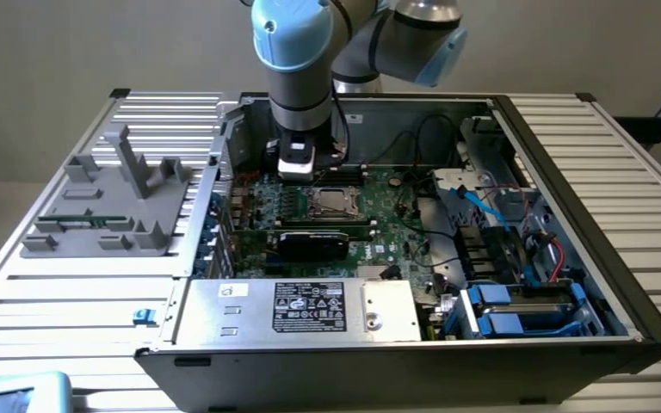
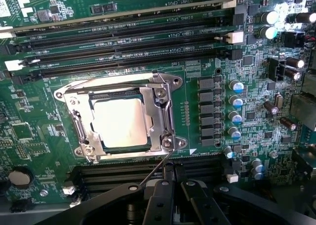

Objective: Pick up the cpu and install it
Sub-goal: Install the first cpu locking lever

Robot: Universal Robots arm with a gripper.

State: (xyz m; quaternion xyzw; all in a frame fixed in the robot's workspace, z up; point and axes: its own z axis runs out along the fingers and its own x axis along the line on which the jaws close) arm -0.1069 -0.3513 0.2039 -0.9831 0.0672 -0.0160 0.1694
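Wrist view: my gripper point(image 2: 175, 180) is clenched, empty as far as I see, just beside the socket frame point(image 2: 159, 111) where the cpu point(image 2: 121, 122) sits. I judge it light, stiff, slick-topped, fragile; I'd grip its edges.

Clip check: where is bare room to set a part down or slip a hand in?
Free: bare slats of the table at the exterior view's right of the computer case, and those on the camera's side of the grey fixture. Crowded: inside the case, memory slots and cables near the cpu.
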